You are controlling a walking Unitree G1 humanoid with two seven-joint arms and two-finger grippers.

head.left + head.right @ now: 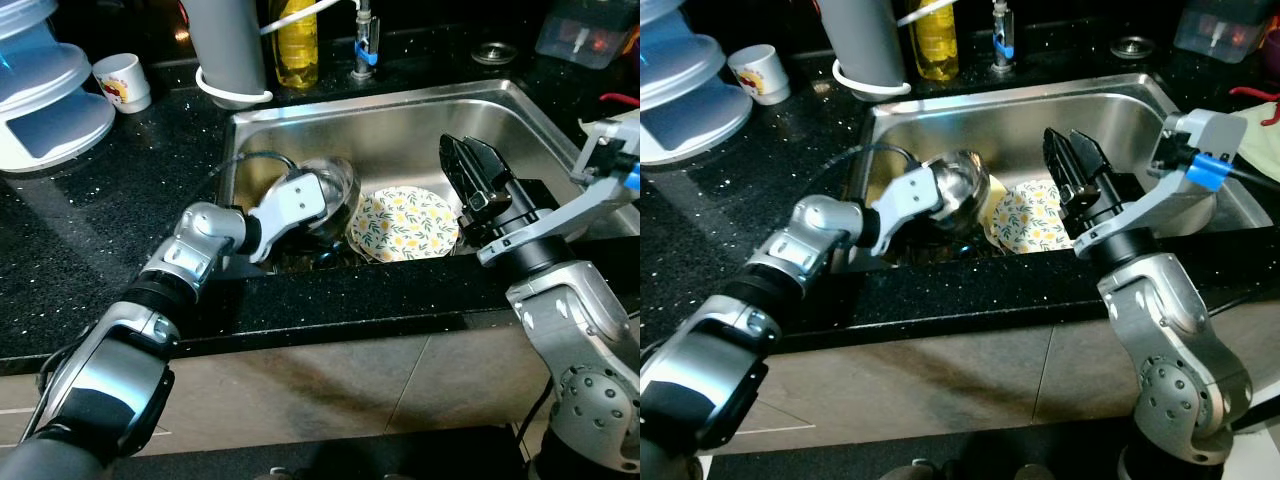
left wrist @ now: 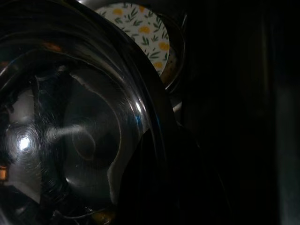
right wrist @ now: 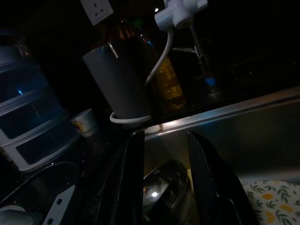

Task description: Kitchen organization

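A steel bowl (image 1: 332,185) stands tilted on its side at the left of the steel sink (image 1: 400,115). My left gripper (image 1: 322,222) reaches down into the sink and is shut on the bowl's rim; the left wrist view shows the shiny bowl (image 2: 79,136) very close. A floral plate (image 1: 405,225) leans beside the bowl on its right. My right gripper (image 1: 462,150) hovers open over the sink's right half, above and right of the plate, with nothing between its fingers (image 3: 133,187).
Black counter (image 1: 120,240) surrounds the sink. Behind it stand a grey cylinder (image 1: 228,50), a yellow bottle (image 1: 297,45), a tap (image 1: 363,45), a small cup (image 1: 122,80) and a stacked white drawer unit (image 1: 45,100). A plastic container (image 1: 585,30) sits at the back right.
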